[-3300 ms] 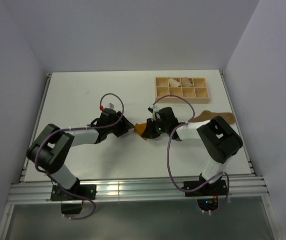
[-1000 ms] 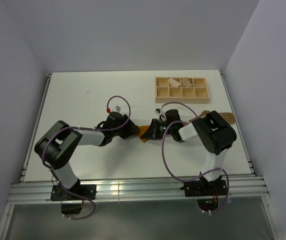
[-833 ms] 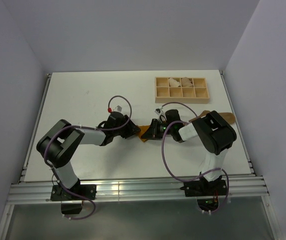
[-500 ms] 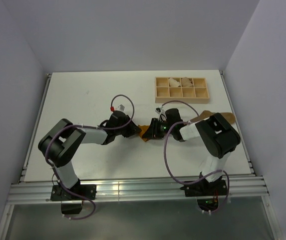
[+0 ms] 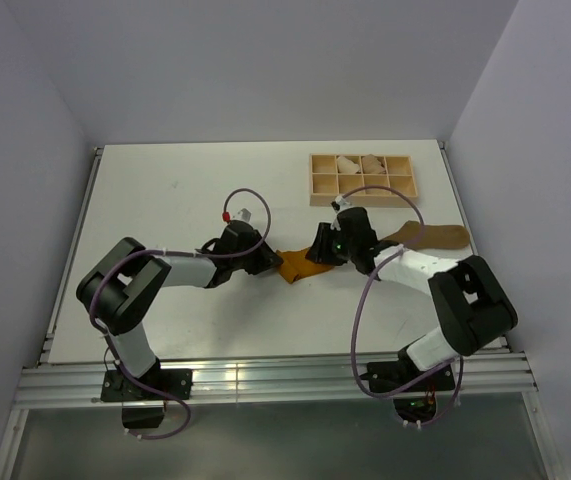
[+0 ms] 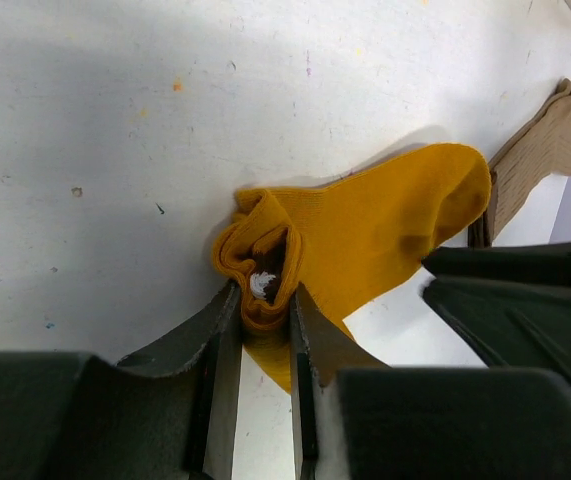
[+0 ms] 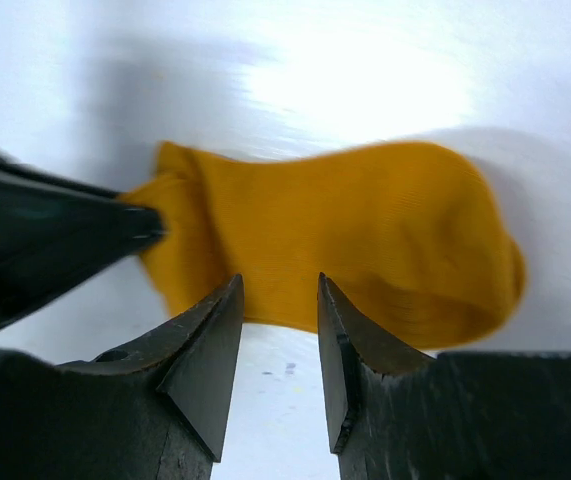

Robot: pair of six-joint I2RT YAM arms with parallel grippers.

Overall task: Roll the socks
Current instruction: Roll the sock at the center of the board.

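Note:
The mustard-orange sock (image 5: 293, 266) lies mid-table between the two grippers, its cuff end curled into a small roll with a bit of white showing inside. My left gripper (image 6: 262, 296) is shut on that rolled end; in the top view the left gripper (image 5: 268, 262) sits at the sock's left edge. The sock's toe part (image 6: 395, 215) spreads flat to the right. My right gripper (image 7: 277, 287) is open just above the sock's flat part, with the sock's edge showing between its fingertips. The tan-brown sock (image 5: 433, 235) lies flat to the right.
A wooden compartment tray (image 5: 362, 197) holding pale rolled bundles stands at the back right. The right arm's purple cable (image 5: 357, 320) loops over the table's near right side. The tan sock's cuff (image 6: 555, 140) lies just beyond the mustard sock.
My left gripper closed on the sock's rolled end. My right gripper opened, let go of the sock and drew back slightly to the right, its elbow swinging out right.

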